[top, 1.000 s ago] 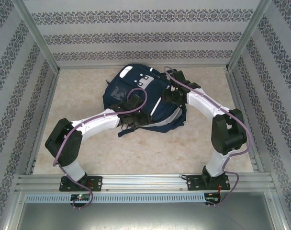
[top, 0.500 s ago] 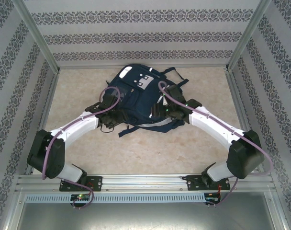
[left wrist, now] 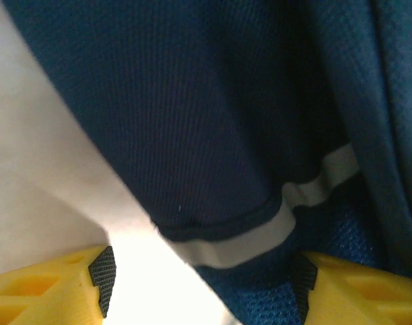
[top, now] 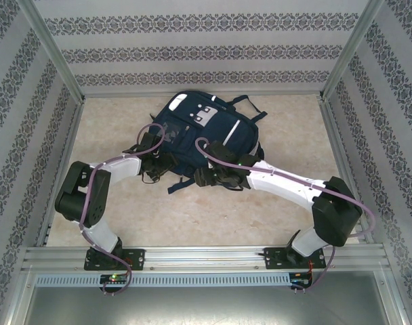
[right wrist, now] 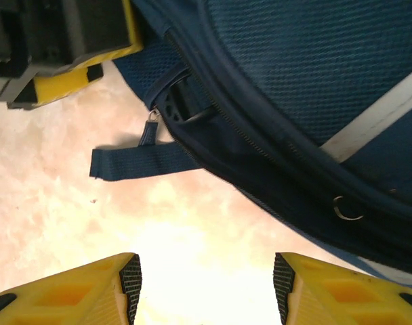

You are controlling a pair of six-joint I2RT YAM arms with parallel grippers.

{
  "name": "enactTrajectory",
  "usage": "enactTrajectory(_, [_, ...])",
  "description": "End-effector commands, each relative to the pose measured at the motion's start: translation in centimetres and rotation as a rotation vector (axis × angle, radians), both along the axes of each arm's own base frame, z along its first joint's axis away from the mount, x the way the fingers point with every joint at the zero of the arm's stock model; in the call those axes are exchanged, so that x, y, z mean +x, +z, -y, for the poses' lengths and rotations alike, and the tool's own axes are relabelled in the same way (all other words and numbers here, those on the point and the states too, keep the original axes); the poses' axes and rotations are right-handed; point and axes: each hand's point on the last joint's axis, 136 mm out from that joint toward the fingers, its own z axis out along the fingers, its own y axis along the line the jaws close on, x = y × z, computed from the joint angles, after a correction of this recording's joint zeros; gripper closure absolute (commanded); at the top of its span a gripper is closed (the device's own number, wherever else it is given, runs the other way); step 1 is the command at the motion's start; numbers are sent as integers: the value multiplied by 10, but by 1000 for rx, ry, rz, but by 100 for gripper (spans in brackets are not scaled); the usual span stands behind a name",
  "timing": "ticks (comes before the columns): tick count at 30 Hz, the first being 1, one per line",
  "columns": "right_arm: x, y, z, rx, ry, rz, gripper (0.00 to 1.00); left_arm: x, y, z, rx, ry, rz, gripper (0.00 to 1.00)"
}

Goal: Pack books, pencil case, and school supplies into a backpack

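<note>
Left gripper (left wrist: pixel 203 281) jaws apart at backpack (top: pixel 204 128) edge, possibly touching fabric; right gripper (right wrist: pixel 207 281) jaws apart, empty, above table (right wrist: pixel 70 223)

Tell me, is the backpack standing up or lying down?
Lying down: the backpack rests on the table, front and white patch facing up.

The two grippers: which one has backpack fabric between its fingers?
The left gripper: navy backpack fabric with a pale stripe reaches between its open fingers. The right gripper has the table surface between its fingers, the backpack lying just ahead.
</note>
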Motion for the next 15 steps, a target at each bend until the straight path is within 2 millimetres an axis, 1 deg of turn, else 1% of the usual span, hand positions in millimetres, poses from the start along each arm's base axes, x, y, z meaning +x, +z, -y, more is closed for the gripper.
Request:
enactTrajectory(1, [6,7,-12,17,-12,38,46,26,5,13,-85,10,80,34])
enactTrajectory(3, [5,4,-15,14,-9,32,47,31,1,17,-106,9,83,48])
enactTrajectory(7, [4,0,-20,8,-4,25,47,36,1,24,-148,16,77,93])
enactTrajectory(8, [4,-1,-21,9,-3,25,48,34,2,26,-153,25,74,100])
enactTrajectory(10, [4,-3,-22,11,-3,21,50,28,6,31,-160,43,61,100])
enactTrajectory(15, [3,-14,-25,13,-6,5,55,17,29,57,-176,34,85,100])
